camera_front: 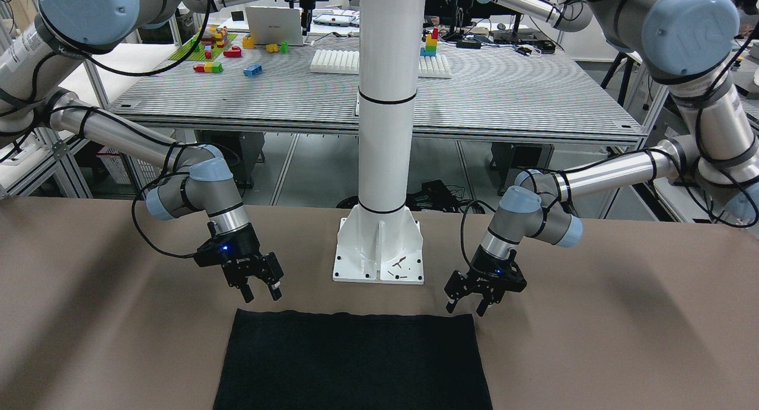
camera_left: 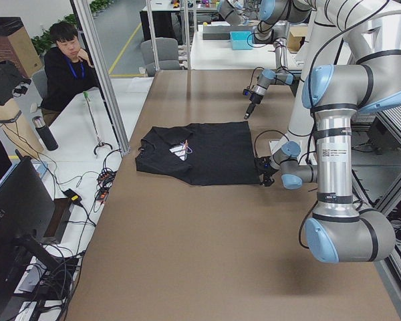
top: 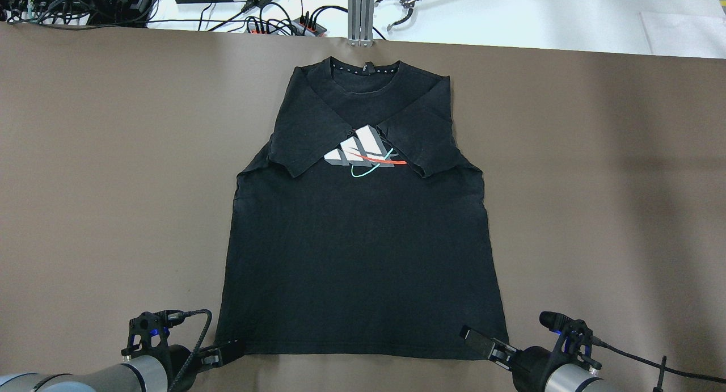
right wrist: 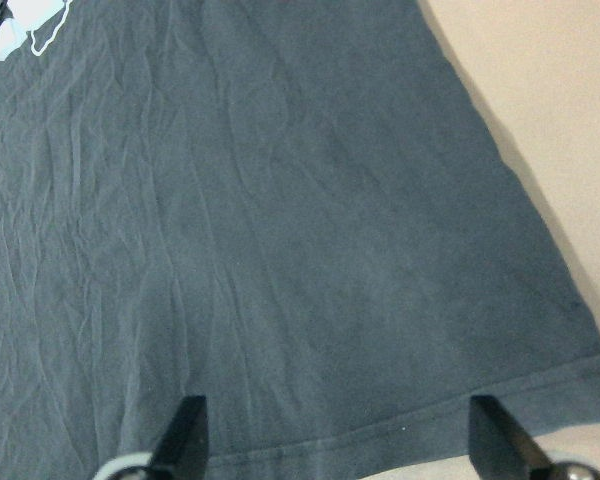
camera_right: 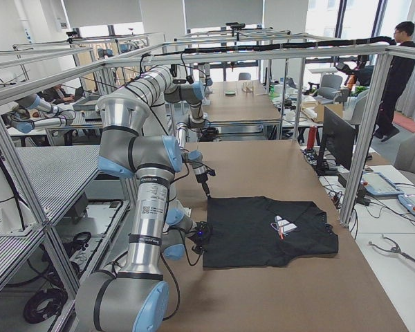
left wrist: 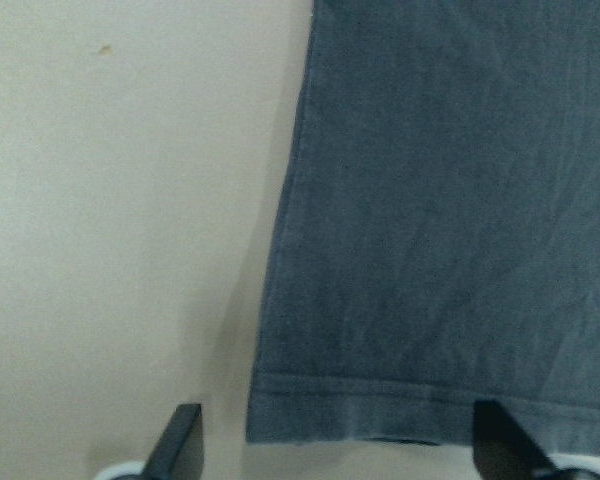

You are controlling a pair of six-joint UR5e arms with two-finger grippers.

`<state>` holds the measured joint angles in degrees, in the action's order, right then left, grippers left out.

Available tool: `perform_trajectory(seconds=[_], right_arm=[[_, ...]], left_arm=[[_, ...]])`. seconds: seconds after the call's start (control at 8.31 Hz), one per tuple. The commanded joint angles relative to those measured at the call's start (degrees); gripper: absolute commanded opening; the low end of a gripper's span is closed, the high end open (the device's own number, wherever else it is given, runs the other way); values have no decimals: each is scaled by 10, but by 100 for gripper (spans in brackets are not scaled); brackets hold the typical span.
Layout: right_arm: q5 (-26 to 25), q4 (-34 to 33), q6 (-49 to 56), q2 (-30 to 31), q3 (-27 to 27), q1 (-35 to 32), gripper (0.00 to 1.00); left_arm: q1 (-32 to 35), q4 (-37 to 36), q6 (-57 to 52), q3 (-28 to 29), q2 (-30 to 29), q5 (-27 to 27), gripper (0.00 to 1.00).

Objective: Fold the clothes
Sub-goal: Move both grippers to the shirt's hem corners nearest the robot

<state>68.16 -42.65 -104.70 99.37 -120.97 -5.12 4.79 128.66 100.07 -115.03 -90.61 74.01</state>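
A black T-shirt (top: pixel 363 239) lies flat on the brown table, collar at the far edge, both sleeves folded in over the white, red and teal chest logo (top: pixel 363 154). Its hem faces me (camera_front: pixel 356 339). My left gripper (camera_front: pixel 465 308) is open and empty, just above the hem's left corner (left wrist: pixel 280 420); it also shows in the overhead view (top: pixel 229 349). My right gripper (camera_front: pixel 262 295) is open and empty at the hem's right corner (top: pixel 479 341). In the right wrist view the hem (right wrist: pixel 400 430) runs between the open fingertips (right wrist: pixel 185 430).
The white pedestal base (camera_front: pixel 379 250) stands between the arms, just behind the hem. Cables and power strips (top: pixel 272 17) lie beyond the far table edge. A seated person (camera_left: pixel 67 67) is off the far side. Bare brown table (top: pixel 85 154) lies either side of the shirt.
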Motion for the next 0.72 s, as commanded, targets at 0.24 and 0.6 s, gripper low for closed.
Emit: perform_trajectory(seconds=[0.24,0.6], right_arm=[[0,0,0,-1,5,-1,93],[0,1,1,-1,5,-2,93]], left_arm=[[3,-5,1,17,-6,-4,83],[2,-4,0,21,-7,-3,11]])
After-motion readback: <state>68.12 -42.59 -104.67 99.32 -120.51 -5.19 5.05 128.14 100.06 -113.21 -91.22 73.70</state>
